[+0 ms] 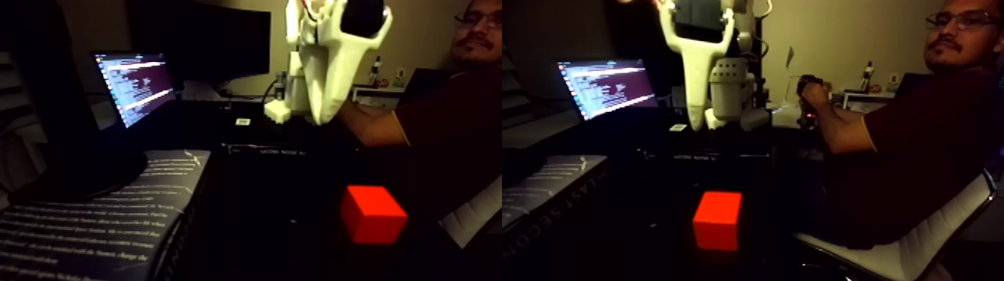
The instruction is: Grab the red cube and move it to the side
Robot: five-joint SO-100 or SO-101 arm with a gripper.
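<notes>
The picture holds two side-by-side halves of the same scene. The red cube [373, 215] rests on the dark table in the foreground, and it appears again in the right half [717, 219]. My white gripper [321, 112] hangs well above and behind the cube, pointing down and clear of it. In the right half the gripper [698, 119] is up and to the left of the cube. One tapered white finger [329, 82] is plain to see. The other jaw is lost in shadow, so I cannot judge the gap between them.
A lit laptop [138, 86] stands at the back left, and a closed book [112, 217] lies at the front left. On the right a person sits in a white chair [919, 239], with a hand [810, 93] on a device on the table.
</notes>
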